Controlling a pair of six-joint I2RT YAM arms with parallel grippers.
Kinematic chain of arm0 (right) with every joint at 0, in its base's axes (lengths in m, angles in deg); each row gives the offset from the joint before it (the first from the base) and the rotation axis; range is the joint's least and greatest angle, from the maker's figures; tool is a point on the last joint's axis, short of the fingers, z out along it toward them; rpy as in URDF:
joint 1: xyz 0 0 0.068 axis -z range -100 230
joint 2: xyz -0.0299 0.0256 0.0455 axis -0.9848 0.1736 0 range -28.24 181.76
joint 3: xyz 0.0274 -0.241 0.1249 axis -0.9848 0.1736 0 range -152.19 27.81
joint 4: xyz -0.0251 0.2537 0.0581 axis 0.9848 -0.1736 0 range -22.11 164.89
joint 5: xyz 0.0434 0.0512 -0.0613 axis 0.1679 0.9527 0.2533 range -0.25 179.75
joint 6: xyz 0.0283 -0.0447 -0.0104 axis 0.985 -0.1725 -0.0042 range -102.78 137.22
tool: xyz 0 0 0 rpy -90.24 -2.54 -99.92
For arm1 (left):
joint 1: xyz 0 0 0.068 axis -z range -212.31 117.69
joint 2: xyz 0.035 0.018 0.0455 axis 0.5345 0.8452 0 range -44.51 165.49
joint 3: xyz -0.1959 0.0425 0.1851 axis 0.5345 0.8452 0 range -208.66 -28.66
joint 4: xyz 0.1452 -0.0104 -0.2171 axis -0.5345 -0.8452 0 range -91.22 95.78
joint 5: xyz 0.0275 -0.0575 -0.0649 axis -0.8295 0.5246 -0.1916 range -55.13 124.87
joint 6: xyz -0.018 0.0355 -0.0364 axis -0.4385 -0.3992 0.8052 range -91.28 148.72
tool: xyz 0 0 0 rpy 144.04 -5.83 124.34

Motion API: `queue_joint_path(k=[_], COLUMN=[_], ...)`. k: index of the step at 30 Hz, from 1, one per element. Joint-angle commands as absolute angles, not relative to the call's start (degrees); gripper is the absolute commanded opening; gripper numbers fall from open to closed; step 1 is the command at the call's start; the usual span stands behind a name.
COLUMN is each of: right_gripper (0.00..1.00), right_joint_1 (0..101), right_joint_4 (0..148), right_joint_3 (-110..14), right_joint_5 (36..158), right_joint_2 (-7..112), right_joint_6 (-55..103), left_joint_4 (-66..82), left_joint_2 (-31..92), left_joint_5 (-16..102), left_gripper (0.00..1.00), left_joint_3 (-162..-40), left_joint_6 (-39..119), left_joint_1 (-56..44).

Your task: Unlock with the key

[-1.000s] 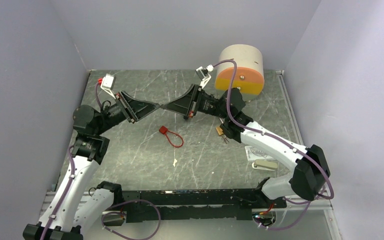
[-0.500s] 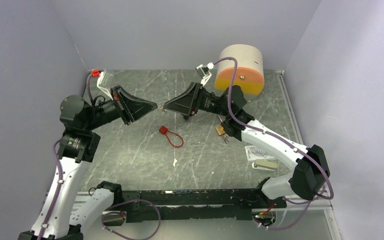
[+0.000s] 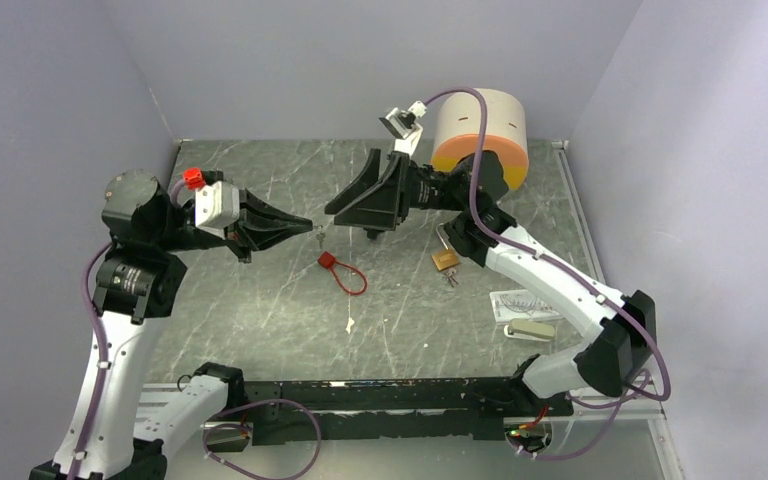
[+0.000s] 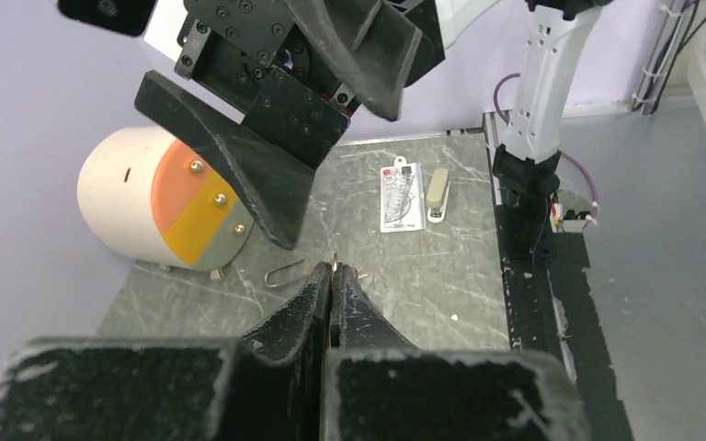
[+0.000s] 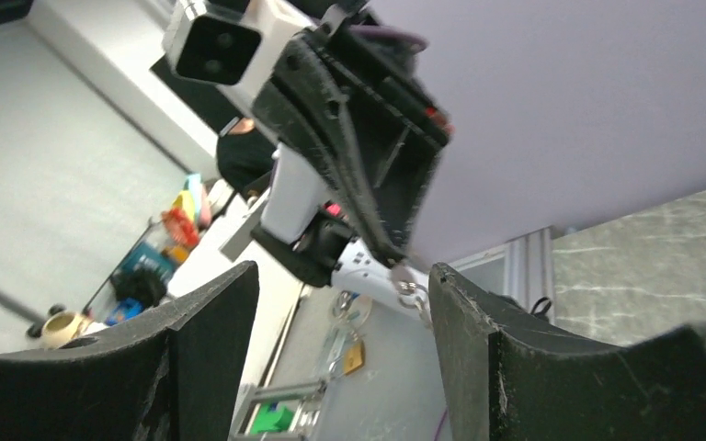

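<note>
**Top external view.** The left gripper had its fingers pressed together and pinched a small key at their tip, raised above the grey marbled table. The right gripper faced it from just beside, with its jaws spread wide and nothing between them. The brass padlock lay on the table under the right forearm, to the right of the key and apart from both grippers. A red loop lay on the table below the two grippers. A cream cylinder with an orange-and-yellow face stood at the far right corner. A stapler and a printed card lay close together near the right edge.

**Left wrist view.** The left fingers met in one closed line, and the end of the key projected from between them. Above and beyond them, the two fingers of the right gripper stood well apart. A curved metal loop, apparently the padlock's shackle, showed on the table just past the left fingertips; the body of the lock was hidden. The cylinder stood at the left, and the card and stapler lay side by side farther off.

**Right wrist view.** The right fingers framed the picture at either side, spread apart. Between them appeared the left gripper, closed, with the key and its ring hanging at its tip.
</note>
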State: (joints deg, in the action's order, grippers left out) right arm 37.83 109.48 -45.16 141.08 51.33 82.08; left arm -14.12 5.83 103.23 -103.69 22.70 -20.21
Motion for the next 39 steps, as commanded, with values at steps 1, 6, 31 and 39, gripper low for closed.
queue_joint_path(k=[1,6,31,39], right_gripper=[0.7,0.69,0.35,0.37], right_joint_1=[36.4,35.6,33.6,33.1], right_joint_4=[115.2,114.1,106.5,104.8], right_joint_3=[-48.1,-51.0,-55.2,-55.6], right_joint_5=[148.1,149.5,151.8,152.5], right_joint_2=[53.7,55.1,56.4,56.4], right_joint_6=[86.3,86.8,85.2,84.1], left_joint_4=[-15.0,-17.6,-16.4,-14.5], left_joint_2=[7.1,8.8,8.6,8.2], left_joint_5=[110.8,114.0,116.5,116.3], left_gripper=[0.02,0.02,0.02,0.03], left_joint_3=[-106.5,-109.2,-108.1,-107.1], left_joint_6=[12.5,9.2,7.0,8.4], left_joint_1=[-20.1,-20.1,-20.1,-20.1])
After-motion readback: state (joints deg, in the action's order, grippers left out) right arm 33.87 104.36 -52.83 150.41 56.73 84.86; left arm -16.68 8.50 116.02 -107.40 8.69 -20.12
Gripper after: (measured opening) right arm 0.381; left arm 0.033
